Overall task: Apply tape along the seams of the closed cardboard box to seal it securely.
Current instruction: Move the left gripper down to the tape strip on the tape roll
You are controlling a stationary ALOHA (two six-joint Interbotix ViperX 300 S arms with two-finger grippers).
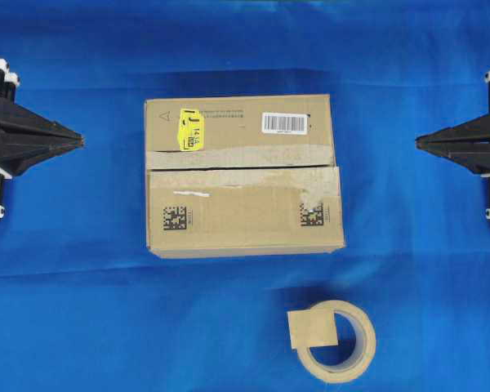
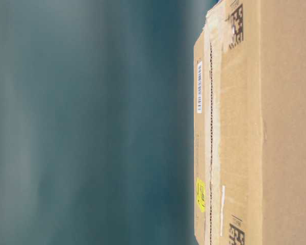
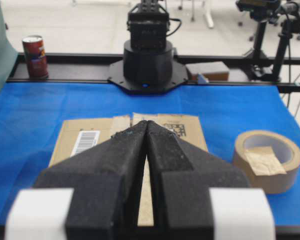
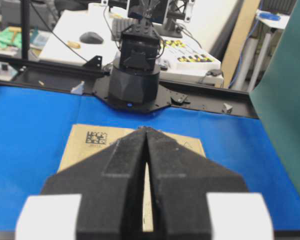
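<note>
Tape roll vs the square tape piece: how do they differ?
The tape roll is a beige ring lying flat with an open core; the tape piece is a flat tan-brown square. The piece is smaller and rests on the roll's rim, partly covering its core. Both sit near the cardboard box.

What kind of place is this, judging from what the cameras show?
Most likely a robotics lab or workshop. The cardboard box lies on a blue cloth-covered table between two fixed robot arm bases. Behind the table stand camera stands and a cluttered white desk.
</note>
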